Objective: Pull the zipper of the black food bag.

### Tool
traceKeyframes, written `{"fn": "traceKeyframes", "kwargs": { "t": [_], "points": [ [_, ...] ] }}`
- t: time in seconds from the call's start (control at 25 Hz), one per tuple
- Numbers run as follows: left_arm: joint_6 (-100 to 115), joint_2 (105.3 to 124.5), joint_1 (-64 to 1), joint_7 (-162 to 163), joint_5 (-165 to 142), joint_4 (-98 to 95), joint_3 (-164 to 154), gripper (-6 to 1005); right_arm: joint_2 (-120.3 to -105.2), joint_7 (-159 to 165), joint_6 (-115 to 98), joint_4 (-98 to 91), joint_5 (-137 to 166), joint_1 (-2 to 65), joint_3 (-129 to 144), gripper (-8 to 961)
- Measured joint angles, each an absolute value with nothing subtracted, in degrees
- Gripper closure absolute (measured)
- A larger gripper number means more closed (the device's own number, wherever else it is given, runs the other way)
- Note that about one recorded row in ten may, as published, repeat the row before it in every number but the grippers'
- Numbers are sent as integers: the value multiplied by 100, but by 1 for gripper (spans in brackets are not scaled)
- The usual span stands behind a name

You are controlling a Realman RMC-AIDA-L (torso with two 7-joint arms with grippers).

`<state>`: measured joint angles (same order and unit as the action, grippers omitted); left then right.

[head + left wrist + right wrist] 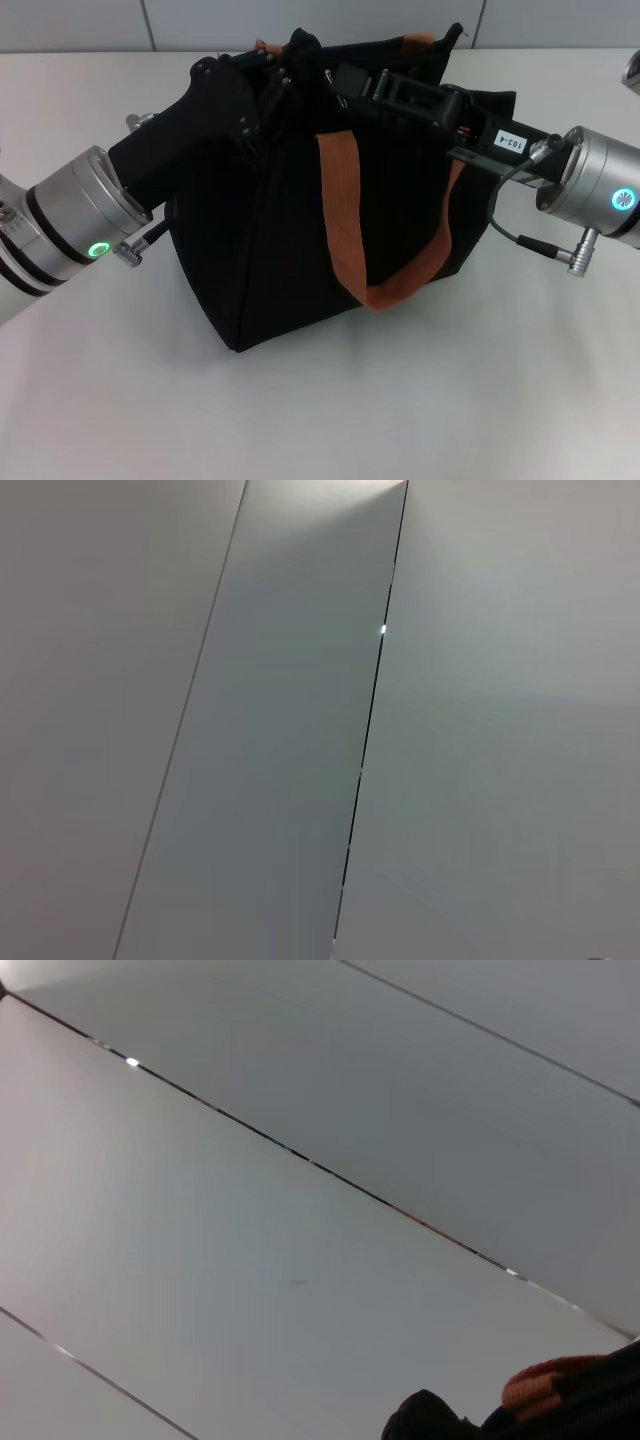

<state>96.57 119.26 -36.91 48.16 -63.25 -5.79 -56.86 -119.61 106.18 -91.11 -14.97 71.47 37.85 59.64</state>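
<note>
Both my grippers, left gripper [268, 88] and right gripper [350, 80], met atop the black food bag [300, 230]; finger state and zipper progress I couldn't tell.

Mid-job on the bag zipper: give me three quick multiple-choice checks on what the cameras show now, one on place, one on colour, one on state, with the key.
1. Where are the two grippers?
A. Both at the top of the bag, one from each side
B. Both parked off the table
C. Both under the bag

2. What colour is the strap hanging down the bag's front?
A. Blue
B. Orange-brown
C. White

3. How does the bag stand?
A. Lying flat on its side
B. Lifted off the table
C. Upright on the table

Key: 1 A, the left gripper and the right gripper meet over the top of the black food bag. 2 B, the strap loops down orange-brown. 3 C, the bag's base rests on the white table.

The zipper itself is hidden among the grippers.
</note>
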Motion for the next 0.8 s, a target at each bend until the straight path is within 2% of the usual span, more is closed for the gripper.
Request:
{"fn": "traceKeyframes", "kwargs": {
  "t": [0.12,0.52,0.8],
  "points": [
    [9657,11927,-3692,4816,-6323,-579,-5686,974,-11946,10795,-9114,-1494,7148,3872,6057,453],
    [9657,11927,-3699,4816,-6316,-580,-5672,973,-11936,10863,-9094,-1496,7125,3930,6126,444],
    [9654,11926,-3701,4809,-6312,-581,-5669,975,-11935,10841,-9055,-1496,7123,3942,6135,521]
  ]
}}
